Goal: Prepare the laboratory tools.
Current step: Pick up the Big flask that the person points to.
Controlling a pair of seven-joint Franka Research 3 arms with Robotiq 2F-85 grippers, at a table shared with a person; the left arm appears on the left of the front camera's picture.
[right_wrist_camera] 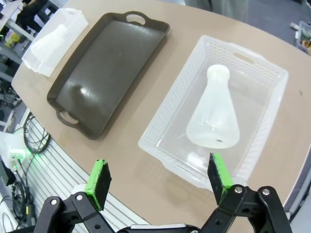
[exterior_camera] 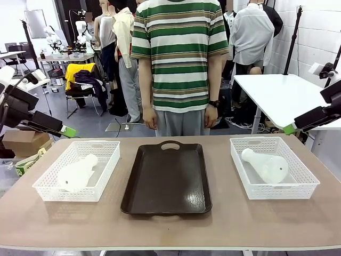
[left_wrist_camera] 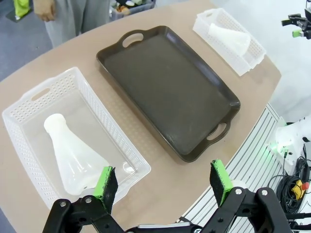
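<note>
low basket walls [exterior_camera: 69, 194] hem each flask [exterior_camera: 77, 173]; open from above.

On your table [exterior_camera: 170, 229] the tray [exterior_camera: 166, 181] sits centre; the left basket [exterior_camera: 66, 194] holds the left flask [exterior_camera: 77, 173], the right basket [exterior_camera: 282, 191] the right flask [exterior_camera: 266, 165]; a person [exterior_camera: 178, 64] stands behind

Left: translucent frosted-white conical flask [exterior_camera: 76, 174] lay sideways, lower left.
Right: matching conical flask [exterior_camera: 266, 166] lay sideways, middle right.
</note>
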